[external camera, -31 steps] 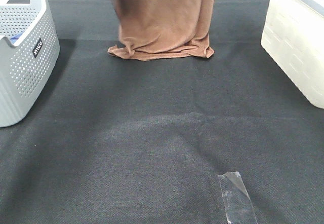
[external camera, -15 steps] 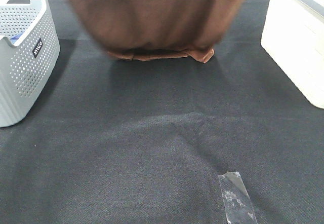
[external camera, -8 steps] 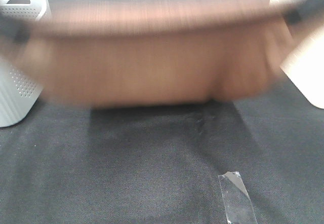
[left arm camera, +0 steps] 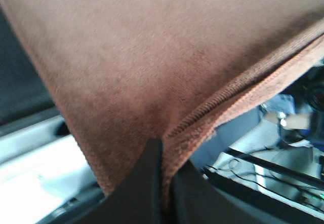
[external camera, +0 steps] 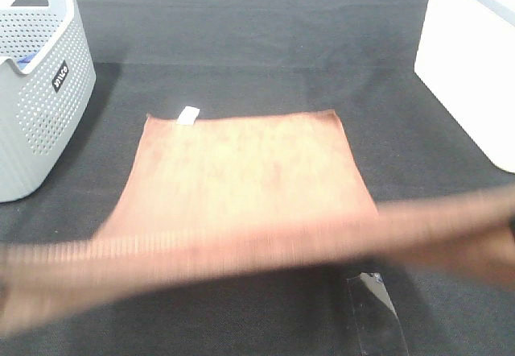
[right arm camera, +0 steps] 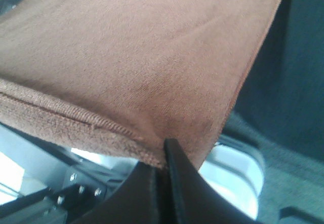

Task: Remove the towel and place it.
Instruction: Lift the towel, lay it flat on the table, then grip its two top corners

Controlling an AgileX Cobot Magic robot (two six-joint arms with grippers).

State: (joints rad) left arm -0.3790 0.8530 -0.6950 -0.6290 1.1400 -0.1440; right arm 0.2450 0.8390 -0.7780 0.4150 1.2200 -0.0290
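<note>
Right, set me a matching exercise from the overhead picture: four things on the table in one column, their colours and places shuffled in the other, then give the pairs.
Things:
1. towel
2. basket
3. box
4. strip of tape

Descriptions:
A. white, at the right edge
B. see-through, near the front
C. brown, stretched out across the middle
D. grey with holes, at the left edge

Pairs: 1-C, 2-D, 3-A, 4-B.

The towel (external camera: 241, 175) is soft, matt terry cloth. The basket (external camera: 36, 122) is perforated plastic; the tabletop (external camera: 241, 26) coarse matt fabric.
</note>
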